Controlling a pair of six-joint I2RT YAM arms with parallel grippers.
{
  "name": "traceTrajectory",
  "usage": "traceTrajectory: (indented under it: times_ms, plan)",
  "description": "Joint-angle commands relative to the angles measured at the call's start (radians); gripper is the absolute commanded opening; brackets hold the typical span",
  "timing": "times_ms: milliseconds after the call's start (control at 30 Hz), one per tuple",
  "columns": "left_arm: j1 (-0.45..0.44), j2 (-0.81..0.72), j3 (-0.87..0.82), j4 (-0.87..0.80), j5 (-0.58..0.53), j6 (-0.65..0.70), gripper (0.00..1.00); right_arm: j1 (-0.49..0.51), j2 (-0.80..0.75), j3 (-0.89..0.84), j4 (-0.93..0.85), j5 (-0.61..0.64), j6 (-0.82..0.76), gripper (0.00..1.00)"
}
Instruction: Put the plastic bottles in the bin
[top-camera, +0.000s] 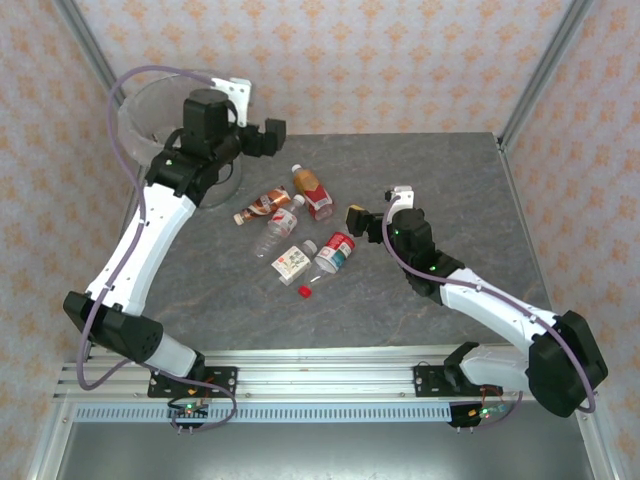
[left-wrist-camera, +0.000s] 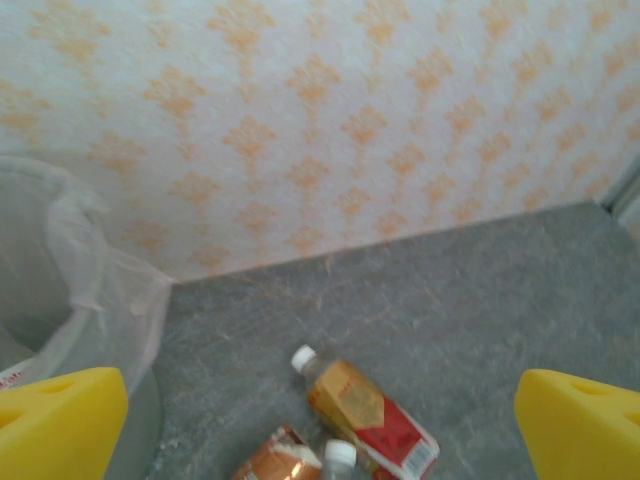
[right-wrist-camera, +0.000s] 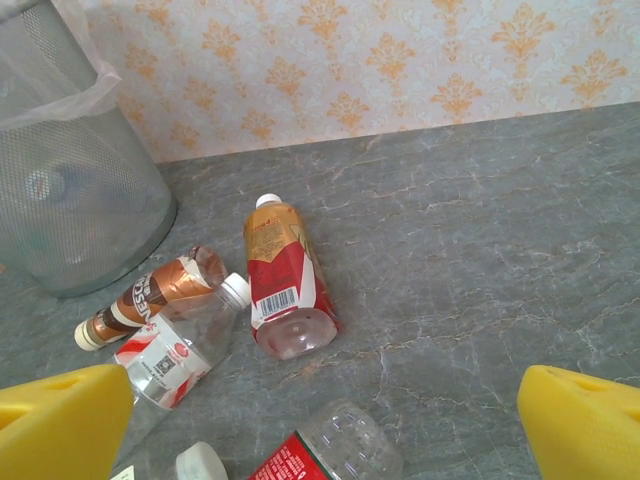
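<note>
Left gripper (top-camera: 272, 135), right gripper (top-camera: 358, 222) gape — five loose bottles (top-camera: 315, 195) (top-camera: 262, 205) (top-camera: 281, 224) (top-camera: 292, 262) (top-camera: 335, 250), one bin (top-camera: 138, 112).

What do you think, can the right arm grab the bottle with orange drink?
Probably yes. The right gripper is open and the orange-drink bottle lies uncovered ahead of it; only a nearer clear bottle lies low between.

Overhead camera looks down; both low wrist cameras share the amber bottle (left-wrist-camera: 365, 415).

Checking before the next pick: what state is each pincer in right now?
left pincer: open, holding nothing.
right pincer: open, holding nothing.
</note>
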Motion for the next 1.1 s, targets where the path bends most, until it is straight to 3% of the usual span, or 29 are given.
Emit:
traceTrajectory:
  times_ms: [0, 267, 500, 633, 867, 1067]
  plan:
    - [-0.051, -0.009, -0.04, -0.009, -0.042, 0.12, 1.0, -0.001, 0.008, 0.004, 0.046, 0.042, 0.024, 0.99]
    - [-0.103, 0.077, -0.087, -0.097, -0.145, 0.15, 1.0, -0.002, 0.024, 0.007, 0.053, 0.085, 0.04, 0.99]
    - [-0.097, 0.23, -0.04, -0.246, -0.288, 0.09, 1.0, -0.002, 0.021, -0.002, 0.042, 0.119, 0.052, 0.99]
    - [-0.061, 0.324, 0.013, -0.332, -0.288, 0.105, 1.0, -0.001, 0.018, -0.004, 0.024, 0.122, 0.041, 0.99]
    - [0.013, 0.463, 0.076, -0.368, -0.329, 0.174, 1.0, -0.002, 0.02, -0.011, 0.025, 0.131, 0.05, 0.99]
    - [0.036, 0.546, 0.104, -0.379, -0.344, 0.332, 0.92, -0.001, 0.022, -0.011, 0.024, 0.134, 0.046, 0.99]
